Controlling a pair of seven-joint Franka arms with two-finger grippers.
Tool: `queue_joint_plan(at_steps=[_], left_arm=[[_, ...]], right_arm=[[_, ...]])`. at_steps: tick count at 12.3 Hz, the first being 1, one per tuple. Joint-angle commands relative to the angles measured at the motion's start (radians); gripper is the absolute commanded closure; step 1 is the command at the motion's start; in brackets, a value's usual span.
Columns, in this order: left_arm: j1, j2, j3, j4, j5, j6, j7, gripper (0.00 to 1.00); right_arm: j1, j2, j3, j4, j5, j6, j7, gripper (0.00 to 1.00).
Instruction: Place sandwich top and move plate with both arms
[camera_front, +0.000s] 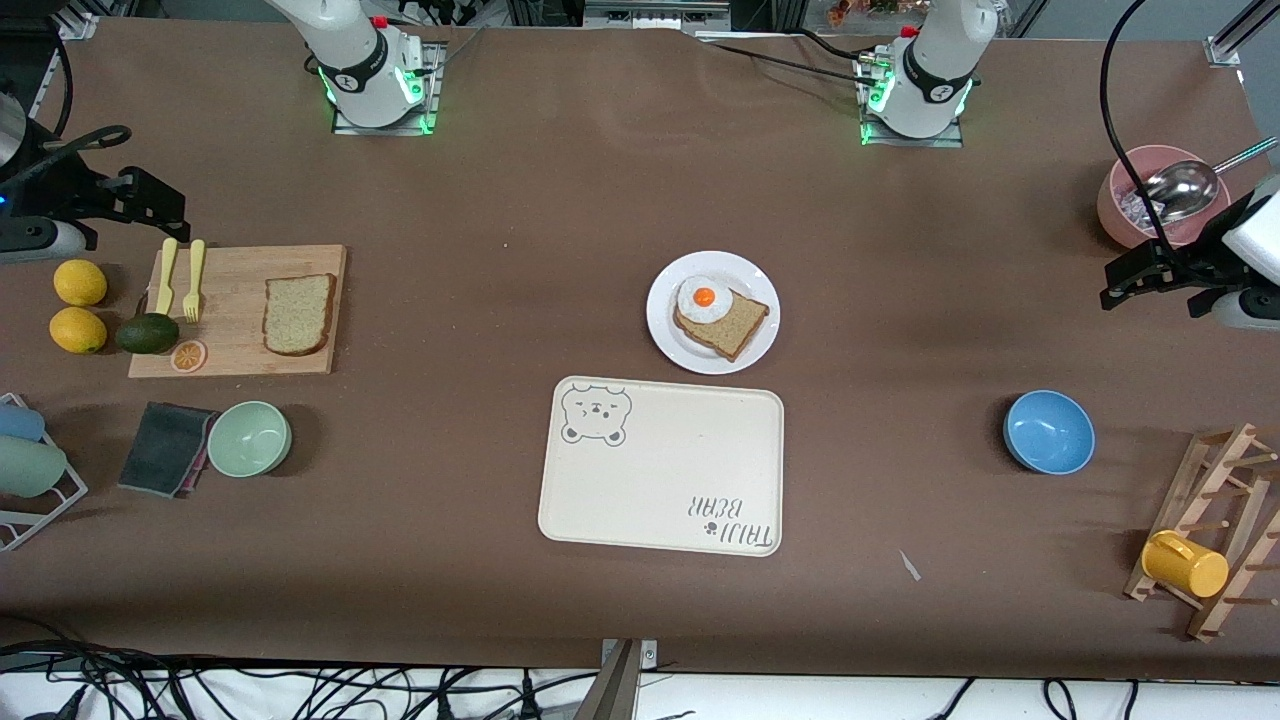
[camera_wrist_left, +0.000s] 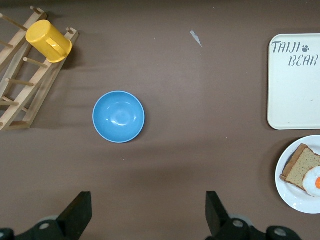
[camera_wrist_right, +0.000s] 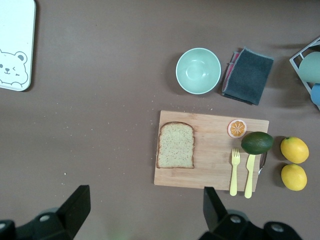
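The sandwich top (camera_front: 298, 314) lies flat on the cutting board (camera_front: 240, 268) near the right arm's end of the desk, free for pickup. At mid-desk the plate (camera_front: 758, 345) holds the egg-topped slice (camera_front: 722, 320) — awaiting its lid. Left end effector (camera_wrist_left: 147, 220) and right end effector (camera_wrist_right: 145, 215) hover released; the tray (camera_front: 660, 465) lies bare
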Motion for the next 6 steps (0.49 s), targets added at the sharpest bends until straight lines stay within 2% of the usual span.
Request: queue_joint_plan(at_steps=[1, 6], left_arm=[[-0.002, 0.010, 0.000, 0.026, -0.007, -0.010, 0.000, 0.00], [-0.002, 0.010, 0.000, 0.026, -0.007, -0.010, 0.000, 0.00]], right_arm=[[0.003, -0.006, 0.002, -0.003, -0.014, -0.006, -0.011, 0.00], [0.004, 0.000, 0.002, -0.003, -0.012, 0.004, -0.013, 0.00]])
